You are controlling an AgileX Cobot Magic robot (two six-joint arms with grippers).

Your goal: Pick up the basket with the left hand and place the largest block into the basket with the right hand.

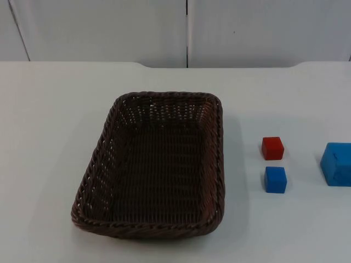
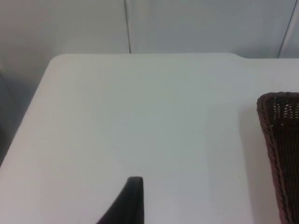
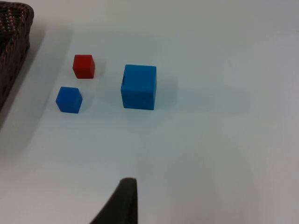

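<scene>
Left pincer (image 2: 133, 198): one black fingertip visible above bare white surface (image 2: 140, 116), well apart from the basket corner; can't tell whether spread or pressed together. Holds nothing. Open surface all around it, running to the rounded far corner and the grey partition wall (image 2: 187, 23).

Right pincer (image 3: 122, 201): one black fingertip above the surface, well back from the blocks; state likewise can't be told. Holds nothing. Bare surface between it and the blocks.

Large blue cube block (image 3: 138, 87): sits flat on the surface, free on every side, nearest neighbours are the two small cubes beside it. In the top view it sits at the frame's right edge (image 1: 337, 164), partly cut off.

Small red cube block (image 1: 272, 148) and small blue cube block (image 1: 275, 179): close together, not touching, between the big cube and the basket, red one farther toward the wall.

Dark brown rectangular woven wicker basket (image 1: 153, 167): rests upright on the surface, opening up, nothing inside. Long axis runs from near edge toward the wall, slightly skewed. Its right rim is near the small cubes with a clear gap; wide open surface on its left side and behind it.
</scene>
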